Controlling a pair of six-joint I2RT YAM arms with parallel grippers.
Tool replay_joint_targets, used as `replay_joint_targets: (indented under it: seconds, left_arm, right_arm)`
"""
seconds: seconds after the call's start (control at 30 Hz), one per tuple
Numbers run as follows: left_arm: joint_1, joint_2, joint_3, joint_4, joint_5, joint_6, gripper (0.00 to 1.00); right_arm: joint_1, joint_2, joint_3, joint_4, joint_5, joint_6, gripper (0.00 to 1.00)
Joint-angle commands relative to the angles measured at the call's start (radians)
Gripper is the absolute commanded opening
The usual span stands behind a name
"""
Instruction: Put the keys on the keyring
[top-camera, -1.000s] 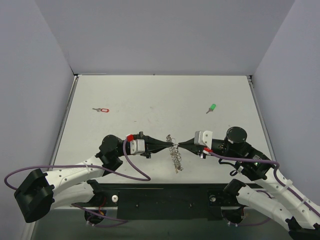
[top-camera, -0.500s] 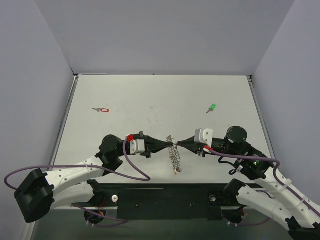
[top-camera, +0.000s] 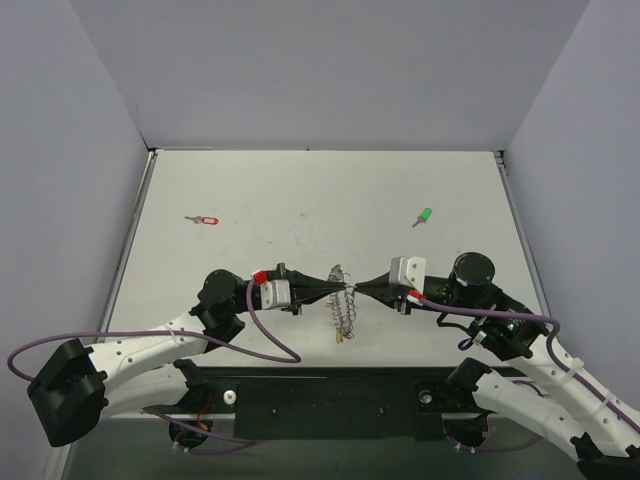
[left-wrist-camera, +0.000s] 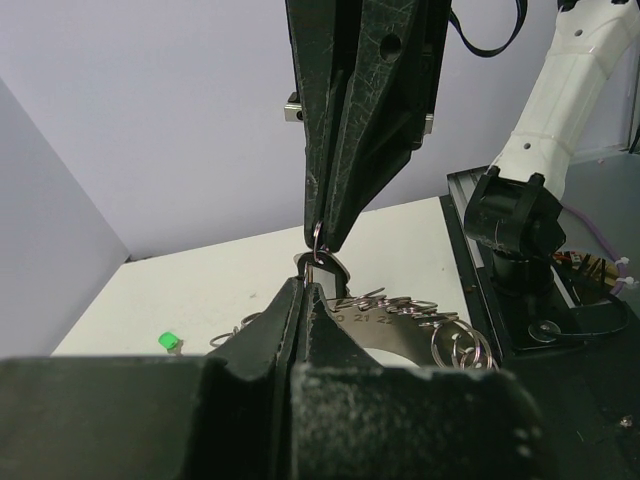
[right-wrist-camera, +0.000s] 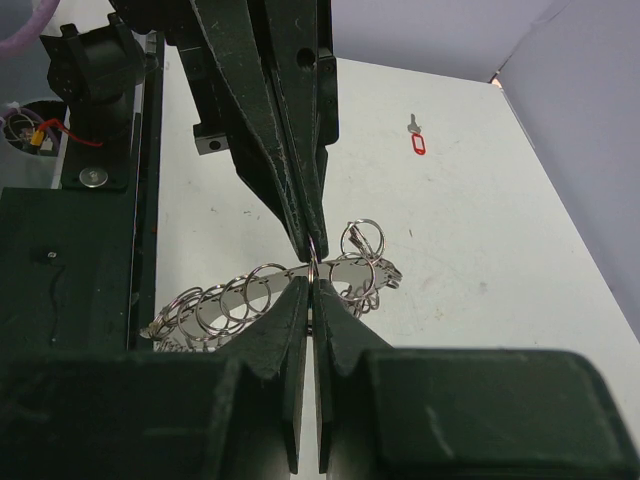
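Close to the arm bases, the black left gripper (top-camera: 338, 291) and black right gripper (top-camera: 353, 291) meet tip to tip. Each has its fingers pressed together on the silvery metal keyring (top-camera: 343, 314), a bunch of small wire loops dangling between them over the white table (top-camera: 330, 200). Both seem to nip the same small top loop. Farther back lie a small silver red-headed key (top-camera: 207, 220) at the left and a green-headed key (top-camera: 424, 215) at the right.
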Motion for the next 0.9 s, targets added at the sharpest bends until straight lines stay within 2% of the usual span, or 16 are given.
replay_joint_targets:
  seconds: [0.0,0.87]
  left_arm:
    - [0.003,-0.027,0.010,0.043,-0.021,0.021,0.00]
    - [0.004,-0.026,0.004,0.081,0.015,-0.005,0.00]
  right_arm:
    - [-0.007,-0.012,0.022,0.024,-0.014,0.009,0.00]
    - [-0.012,-0.002,0.006,0.042,0.006,0.026,0.00]
